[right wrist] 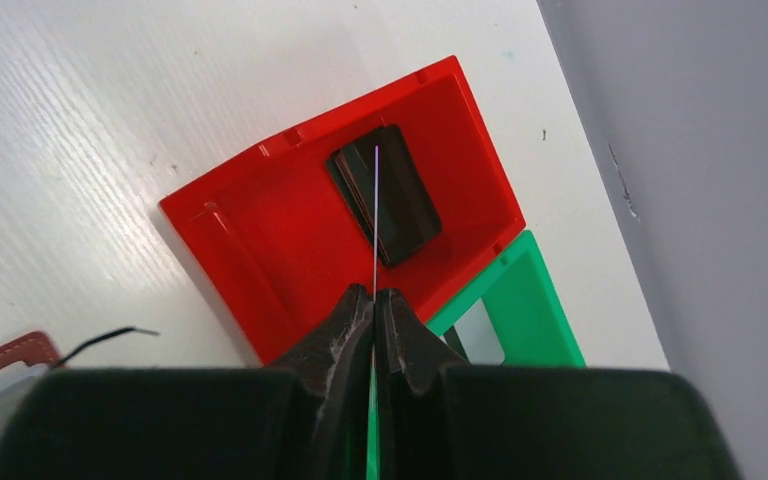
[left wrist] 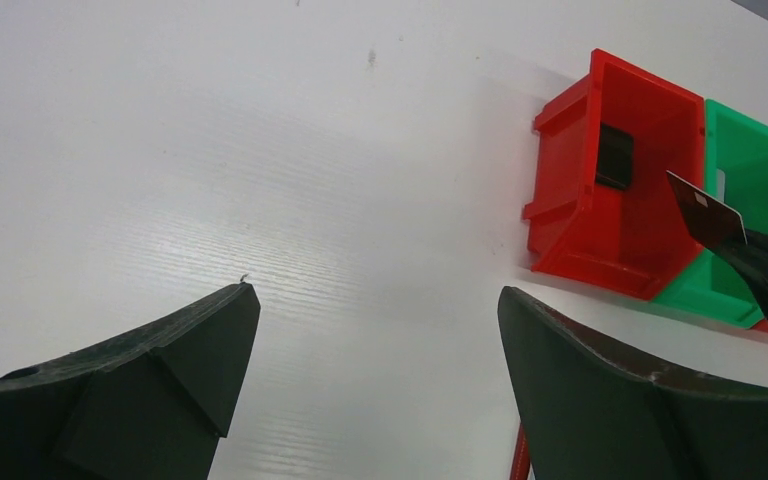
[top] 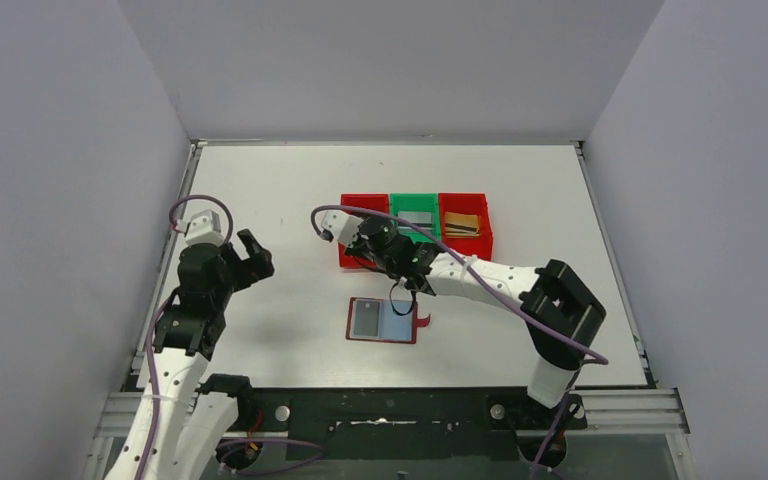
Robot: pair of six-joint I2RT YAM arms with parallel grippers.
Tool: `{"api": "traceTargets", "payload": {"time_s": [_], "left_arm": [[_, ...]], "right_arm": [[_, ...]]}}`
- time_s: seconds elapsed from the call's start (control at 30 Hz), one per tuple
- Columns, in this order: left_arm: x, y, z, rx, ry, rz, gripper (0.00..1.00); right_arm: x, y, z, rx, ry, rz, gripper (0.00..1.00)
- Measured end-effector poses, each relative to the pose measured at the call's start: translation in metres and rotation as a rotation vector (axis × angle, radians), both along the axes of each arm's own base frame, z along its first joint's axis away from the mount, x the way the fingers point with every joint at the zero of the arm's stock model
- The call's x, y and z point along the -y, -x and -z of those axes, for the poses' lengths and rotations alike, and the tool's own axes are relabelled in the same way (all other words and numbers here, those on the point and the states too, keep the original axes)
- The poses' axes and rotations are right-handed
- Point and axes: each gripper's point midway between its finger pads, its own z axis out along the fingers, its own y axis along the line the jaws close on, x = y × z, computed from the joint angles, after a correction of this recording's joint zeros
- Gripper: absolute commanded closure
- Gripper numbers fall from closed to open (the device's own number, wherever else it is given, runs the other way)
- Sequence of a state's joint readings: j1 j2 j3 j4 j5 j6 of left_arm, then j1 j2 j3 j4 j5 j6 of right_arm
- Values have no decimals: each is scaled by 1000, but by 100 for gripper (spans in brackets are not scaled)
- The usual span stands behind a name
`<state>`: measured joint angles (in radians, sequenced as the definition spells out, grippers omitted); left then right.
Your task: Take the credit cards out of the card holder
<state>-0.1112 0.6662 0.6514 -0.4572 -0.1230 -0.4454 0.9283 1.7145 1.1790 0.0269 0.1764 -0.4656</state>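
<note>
Three bins (top: 415, 196) each hold cards, so much is done | card holder (top: 382, 320) open on table (top: 280, 190) before bins, remaining contents unclear | left gripper (left wrist: 375, 292) jaws apart, idle | right gripper (right wrist: 374, 300) clamped on credit card (left wrist: 708, 215) above red bin's (right wrist: 250, 270) black card (right wrist: 405, 200)

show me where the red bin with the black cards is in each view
Top external: red bin at the left end of the three-bin row, partly covered by the right arm.
Left wrist: upper right, black cards inside.
Right wrist: centre, behind the held card in the right claw.
Shared landmark: the green bin touching it.
</note>
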Motion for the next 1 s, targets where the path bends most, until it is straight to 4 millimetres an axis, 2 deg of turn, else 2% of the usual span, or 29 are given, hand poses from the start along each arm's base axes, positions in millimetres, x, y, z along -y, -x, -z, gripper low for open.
{"api": "traceTargets", "payload": {"time_s": [0.17,0.43,0.7,1.0], "left_arm": [[-2,0,1,-4,-9,-2,3],[-8,3,-1,4,-16,-27,3],[-13,4,-2,4,-18,-47,2],[-14,4,-4,13,-17,-49,3]], "right_arm": [[0,-13,17,40,117,-28,100],[-5,-35,46,62,243,-66,100],[-11,-58,54,93,295,-72,100],[-7,-78,74,101,364,-65,97]]}}
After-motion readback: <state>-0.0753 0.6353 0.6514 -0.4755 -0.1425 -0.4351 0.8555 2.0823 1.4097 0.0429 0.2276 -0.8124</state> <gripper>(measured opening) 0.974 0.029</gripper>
